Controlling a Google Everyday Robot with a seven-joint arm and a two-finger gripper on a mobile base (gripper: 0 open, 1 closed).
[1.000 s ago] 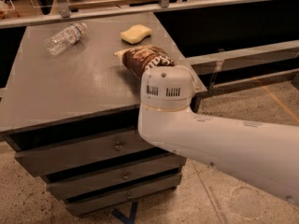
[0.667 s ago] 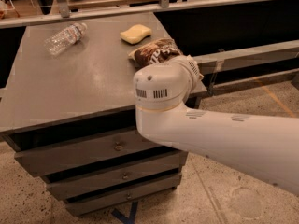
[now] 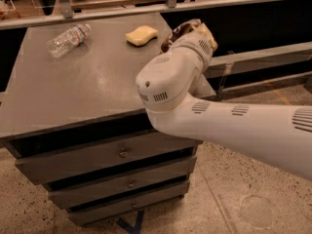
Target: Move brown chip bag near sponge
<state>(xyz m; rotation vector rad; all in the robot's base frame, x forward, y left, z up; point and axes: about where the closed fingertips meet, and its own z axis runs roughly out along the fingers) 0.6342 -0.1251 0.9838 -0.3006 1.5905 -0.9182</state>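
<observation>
A clear bottle (image 3: 68, 39) is seen lying on its side at the far left of the grey table (image 3: 87, 91), its cap end turned to the right. Well to its right, near the far edge, the sponge (image 3: 141, 35) is found lying flat on the top. Just right of the sponge the bag (image 3: 175, 33) is seen, towards the far right corner of the table. Only a dark brown patch with some white marking is shown, the rest being hidden by the arm. The bag is clear of the sponge, and is raised off the table. The gripper (image 3: 197, 32) is placed at the bag, over the far right part of the table, and is largely covered by the white wrist housing in front of it. The state of its jaws cannot be told, but the bag is held. The arm (image 3: 229, 121) is stretched in from the near right across the table's right edge, with vent slots shown on its shell. Under the top, three drawers (image 3: 122, 152) with small knobs are stacked. A speckled floor (image 3: 243, 204) is seen below and to the right, and a metal rail (image 3: 122, 11) is run along behind the table
</observation>
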